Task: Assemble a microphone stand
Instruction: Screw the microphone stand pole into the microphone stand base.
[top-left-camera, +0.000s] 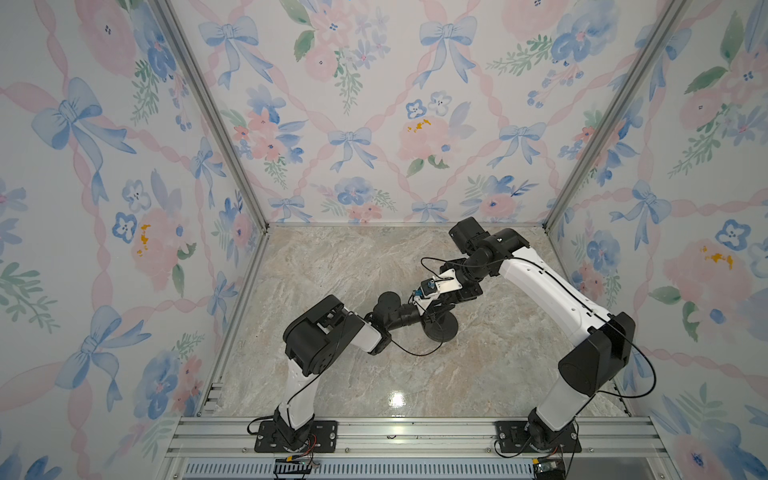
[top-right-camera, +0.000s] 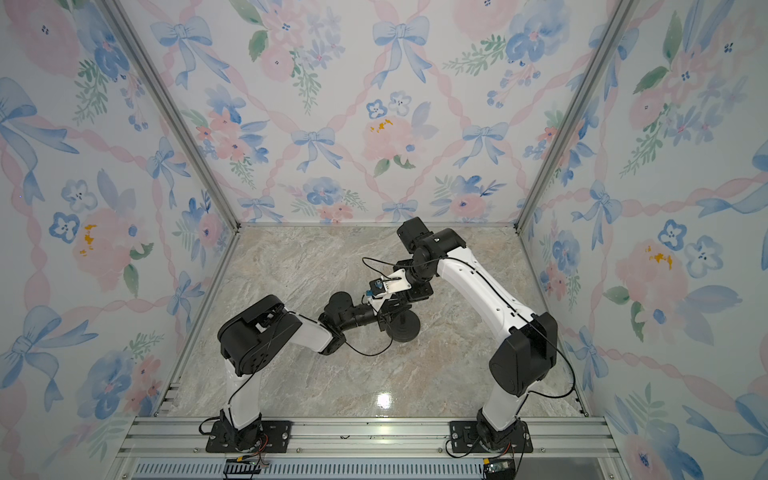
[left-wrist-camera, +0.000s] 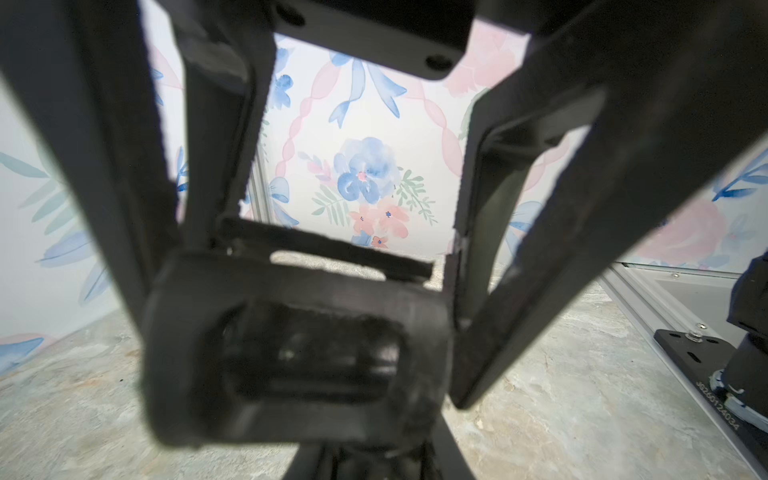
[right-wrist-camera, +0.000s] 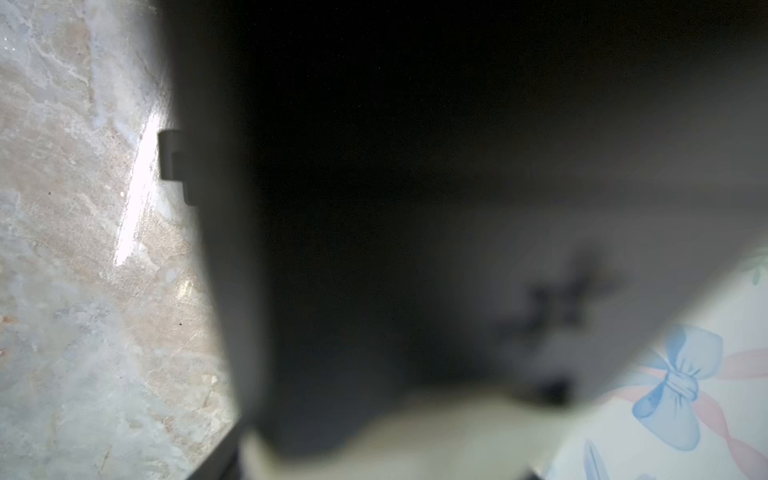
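Observation:
The microphone stand's round black disc base (top-left-camera: 445, 328) (top-right-camera: 409, 328) lies on the marble table, mid-table in both top views. Its thin rod (top-right-camera: 402, 319) rises from the disc. The left wrist view shows the rod's clip-like head (left-wrist-camera: 291, 415) close up and blurred. My left gripper (top-left-camera: 424, 318) (left-wrist-camera: 374, 457) comes in from the left and is shut on the rod just below that head. From the back right my right gripper (top-left-camera: 447, 291) reaches down over it. Its fingers (left-wrist-camera: 484, 199) stand on either side of the head, and I cannot tell whether they press on it. The right wrist view is mostly blocked by a dark blur.
The marble tabletop (top-left-camera: 332, 270) is walled by floral panels on three sides. An aluminium rail (top-left-camera: 415, 432) along the front carries both arm mounts. The right arm's mount plate (left-wrist-camera: 698, 353) shows in the left wrist view. A loose black cable (top-left-camera: 415, 353) hangs beside the base.

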